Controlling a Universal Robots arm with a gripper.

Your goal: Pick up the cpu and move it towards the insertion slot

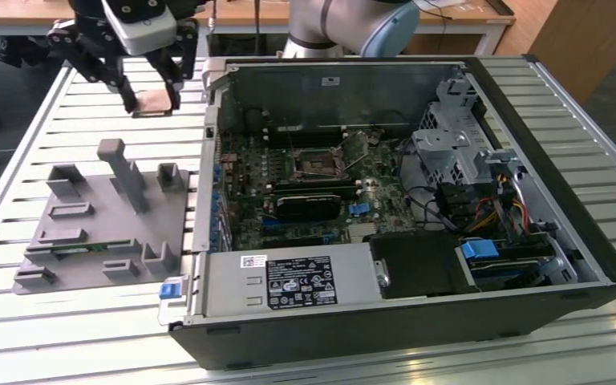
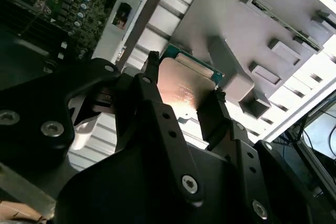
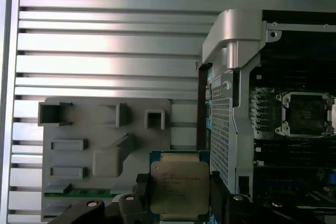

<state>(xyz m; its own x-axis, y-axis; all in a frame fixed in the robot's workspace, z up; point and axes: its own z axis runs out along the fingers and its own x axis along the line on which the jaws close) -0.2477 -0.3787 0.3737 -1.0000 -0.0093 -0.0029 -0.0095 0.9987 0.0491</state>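
While the gripper (image 1: 153, 103) hangs high above the slatted table (image 1: 30, 160), its two black fingers (image 3: 221, 203) are pinched on opposite edges of the cpu (image 3: 179, 190), which sits flat between them with its metal lid showing in both wrist views. In the second wrist view the chip's shiny top (image 2: 185, 92) catches a warm reflection and its green edge peeks out past the fingertips, so the hold looks to be on the sides, not the face.

The relation that matters is sideways. In the exterior view the held chip (image 1: 156, 101) is outside the open computer case (image 1: 394, 208), beyond the case wall (image 1: 209, 120), and the insertion slot (image 1: 316, 163) lies inside on the motherboard, off toward the exterior view's right and lower than the gripper. The first wrist view shows the same layout looking down: the socket (image 3: 306, 114), with its silver frame and dark centre, is across the perforated case wall (image 3: 223, 129) from the gripper, well apart from the chip. On the other side of the gripper, away from the case, lies the grey parts tray (image 3: 105, 145).

Judging by this, the chip is lifted clear of the tray, and the case wall stands between it and the socket; the square chip appears roughly aligned with the socket's square frame.
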